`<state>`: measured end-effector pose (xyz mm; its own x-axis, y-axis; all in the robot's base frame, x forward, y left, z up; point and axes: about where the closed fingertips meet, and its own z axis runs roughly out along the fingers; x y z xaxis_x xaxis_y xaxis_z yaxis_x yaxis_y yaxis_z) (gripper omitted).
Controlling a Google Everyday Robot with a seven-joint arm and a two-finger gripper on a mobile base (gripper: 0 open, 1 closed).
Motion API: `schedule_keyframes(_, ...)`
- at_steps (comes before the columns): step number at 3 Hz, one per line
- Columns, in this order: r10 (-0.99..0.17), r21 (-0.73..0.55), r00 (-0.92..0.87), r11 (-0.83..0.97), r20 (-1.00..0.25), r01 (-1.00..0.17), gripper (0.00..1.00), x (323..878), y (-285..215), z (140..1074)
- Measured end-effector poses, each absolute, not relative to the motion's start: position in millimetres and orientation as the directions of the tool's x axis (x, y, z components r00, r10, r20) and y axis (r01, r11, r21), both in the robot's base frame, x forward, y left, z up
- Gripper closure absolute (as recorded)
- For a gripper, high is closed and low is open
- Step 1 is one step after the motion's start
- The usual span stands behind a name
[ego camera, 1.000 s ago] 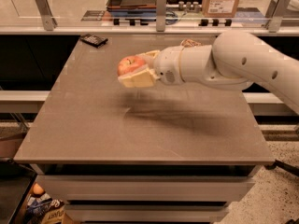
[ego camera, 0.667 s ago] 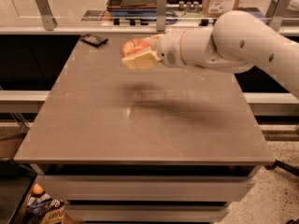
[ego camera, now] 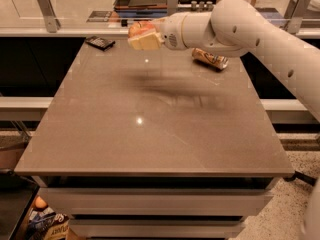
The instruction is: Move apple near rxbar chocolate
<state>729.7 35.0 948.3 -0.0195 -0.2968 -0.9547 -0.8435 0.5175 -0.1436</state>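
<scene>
Moved toward far-left corner: end effector (ego camera: 140, 37) | clamped on apple (ego camera: 142, 28) | near rxbar chocolate (ego camera: 100, 42)

Brown table (ego camera: 150, 144), rxbar chocolate (ego camera: 100, 42) far-left, can (ego camera: 210, 59) far-right (gripper (ego camera: 142, 36) holding apple (ego camera: 140, 28) above)

One tool (ego camera: 144, 38) is in view, raised over the far part of the single bench (ego camera: 150, 134), at the end of the one white arm (ego camera: 235, 24). One apple (ego camera: 141, 29) is clasped between the tool's two fingers. One rxbar chocolate (ego camera: 100, 42) lies on the bench just past the tool's tips, toward the picture's left. One tan can (ego camera: 210, 59) lies on its side behind the tool, under the arm. Far below the tool, beside the bench's base, there is one printed bag (ego camera: 47, 225).
</scene>
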Motion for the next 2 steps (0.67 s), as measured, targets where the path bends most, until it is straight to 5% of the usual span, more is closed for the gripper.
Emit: schedule_keyframes(2, -0.325, -0.153, -0.043, 0.553, -0.945, -0.819, 1.0, 797, 72, 921)
